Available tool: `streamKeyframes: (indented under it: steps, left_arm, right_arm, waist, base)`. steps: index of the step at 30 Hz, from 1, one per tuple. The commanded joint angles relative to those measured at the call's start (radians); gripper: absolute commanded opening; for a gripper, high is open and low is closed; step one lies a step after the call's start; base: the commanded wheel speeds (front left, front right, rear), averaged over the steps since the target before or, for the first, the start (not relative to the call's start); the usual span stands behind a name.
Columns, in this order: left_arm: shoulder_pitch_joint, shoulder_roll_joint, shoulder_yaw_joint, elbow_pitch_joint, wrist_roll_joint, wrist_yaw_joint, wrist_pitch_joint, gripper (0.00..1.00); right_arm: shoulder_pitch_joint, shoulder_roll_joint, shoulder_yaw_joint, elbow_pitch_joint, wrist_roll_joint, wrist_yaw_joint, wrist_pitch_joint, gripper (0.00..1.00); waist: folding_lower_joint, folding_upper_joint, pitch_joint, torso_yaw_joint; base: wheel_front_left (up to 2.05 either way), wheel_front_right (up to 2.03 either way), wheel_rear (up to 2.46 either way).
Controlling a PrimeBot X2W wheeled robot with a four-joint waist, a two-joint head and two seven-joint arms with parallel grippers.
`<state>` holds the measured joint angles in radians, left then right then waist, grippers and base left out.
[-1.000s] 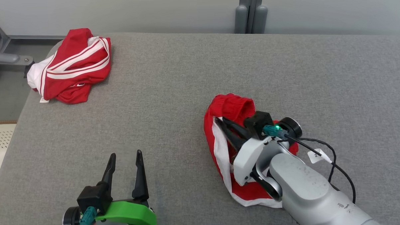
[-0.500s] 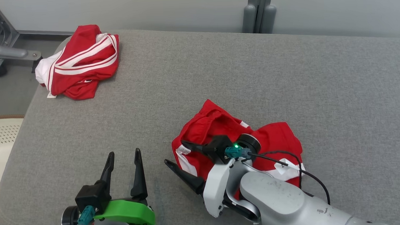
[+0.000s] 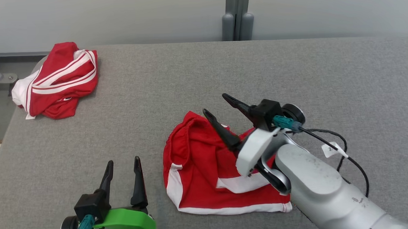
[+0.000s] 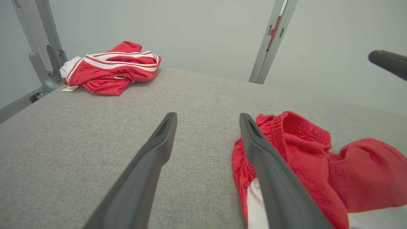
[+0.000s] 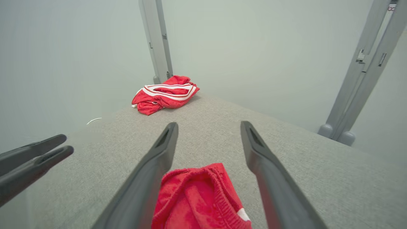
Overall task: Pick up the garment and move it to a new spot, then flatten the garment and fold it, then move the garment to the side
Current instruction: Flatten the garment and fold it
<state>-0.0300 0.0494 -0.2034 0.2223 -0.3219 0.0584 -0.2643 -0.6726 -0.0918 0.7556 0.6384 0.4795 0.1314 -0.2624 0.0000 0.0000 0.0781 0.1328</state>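
At ten o'clock a second red garment is lying. The left gripper, at seven o'clock, is hovering wide open and empty. The garment is lying crumpled at six, with the right gripper hanging over it, fingers parted, gripping nothing. The left wrist view is revealing its elastic waistband.
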Motion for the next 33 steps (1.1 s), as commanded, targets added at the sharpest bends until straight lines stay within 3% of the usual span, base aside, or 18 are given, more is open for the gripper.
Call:
streamKeyframes:
  steps: [1, 8, 16, 23, 32, 33]
  left_arm:
    - [0.014, 0.002, 0.0, -0.003, 0.004, -0.002, 0.0, 1.0]
    - [0.027, 0.002, -0.001, 0.0, 0.006, -0.006, 0.0, 1.0]
    - [0.019, 0.002, -0.004, -0.001, 0.008, -0.009, 0.0, 1.0]
    - [-0.007, 0.002, -0.013, 0.005, 0.011, -0.011, 0.0, 1.0]
    - [-0.024, 0.002, -0.013, 0.003, 0.001, -0.006, 0.0, 1.0]
    - [-0.025, 0.002, -0.013, 0.003, 0.0, -0.006, 0.0, 1.0]
  right_arm:
    - [0.047, -0.018, -0.027, -0.014, -0.029, -0.001, -0.003, 1.0]
    - [0.239, -0.087, -0.141, -0.091, -0.138, -0.001, -0.003, 1.0]
    - [0.375, -0.088, -0.065, -0.124, -0.183, -0.001, 0.015, 1.0]
    - [0.325, -0.049, 0.061, -0.056, -0.184, -0.001, 0.028, 1.0]
    - [0.223, -0.002, 0.123, 0.138, -0.159, -0.001, 0.02, 1.0]
    - [0.214, 0.001, 0.126, 0.154, -0.154, -0.001, 0.018, 0.96]
  waist:
    - [0.0, 0.0, -0.014, -0.021]
    - [0.0, 0.0, -0.029, -0.047]
    - [0.0, 0.0, -0.016, -0.066]
    - [0.0, 0.0, 0.004, -0.042]
    - [0.0, 0.0, 0.023, 0.009]
    - [0.0, 0.0, 0.025, 0.012]
  base:
    - [0.0, 0.0, 0.0]
    - [0.0, 0.0, 0.0]
    - [0.0, 0.0, 0.0]
    - [0.0, 0.0, 0.0]
    - [0.0, 0.0, 0.0]
    - [0.0, 0.0, 0.0]
